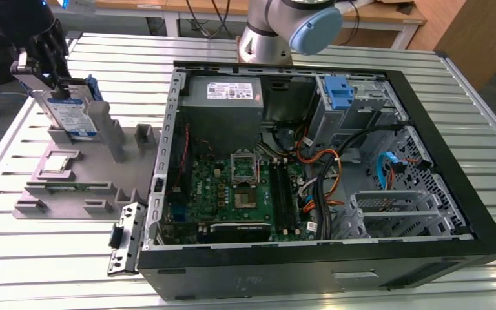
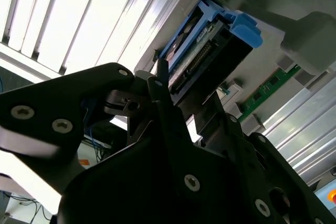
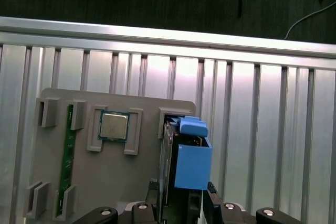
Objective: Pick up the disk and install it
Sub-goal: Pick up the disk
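disk [image 1: 72, 116]: silver, white-and-blue label, blue rails; stands on edge at the grey fixture [image 1: 84, 194].
my gripper [image 1: 51, 79]: fingers open around the disk's upper end.

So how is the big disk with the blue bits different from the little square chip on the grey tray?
The disk stands on edge in the grey tray; the chip lies flat in it. The disk is much bigger than the chip. The disk has blue plastic rails and a white-and-blue label; the chip is plain silver with a green rim. Both are silvery and rest on the same tray.
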Controlling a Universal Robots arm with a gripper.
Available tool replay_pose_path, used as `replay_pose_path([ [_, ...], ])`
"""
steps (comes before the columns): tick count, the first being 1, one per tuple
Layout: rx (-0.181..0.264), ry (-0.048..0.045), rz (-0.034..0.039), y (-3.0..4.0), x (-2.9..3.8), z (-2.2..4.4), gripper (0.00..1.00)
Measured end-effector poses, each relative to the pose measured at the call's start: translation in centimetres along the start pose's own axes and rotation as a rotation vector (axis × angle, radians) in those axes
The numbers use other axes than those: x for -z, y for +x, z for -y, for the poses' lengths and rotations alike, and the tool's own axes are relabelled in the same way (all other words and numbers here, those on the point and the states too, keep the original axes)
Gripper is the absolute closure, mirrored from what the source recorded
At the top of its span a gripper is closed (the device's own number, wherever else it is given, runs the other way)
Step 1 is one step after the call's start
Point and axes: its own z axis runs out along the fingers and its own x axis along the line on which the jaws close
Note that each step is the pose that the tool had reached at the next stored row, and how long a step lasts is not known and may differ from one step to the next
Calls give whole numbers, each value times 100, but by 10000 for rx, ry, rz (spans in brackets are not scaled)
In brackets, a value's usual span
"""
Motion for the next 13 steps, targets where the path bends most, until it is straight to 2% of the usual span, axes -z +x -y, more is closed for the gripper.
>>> replay_pose_path([
  [12,0,-1,-1,0,4,0,56],
  [13,0,-1,-1,0,4,0,63],
])
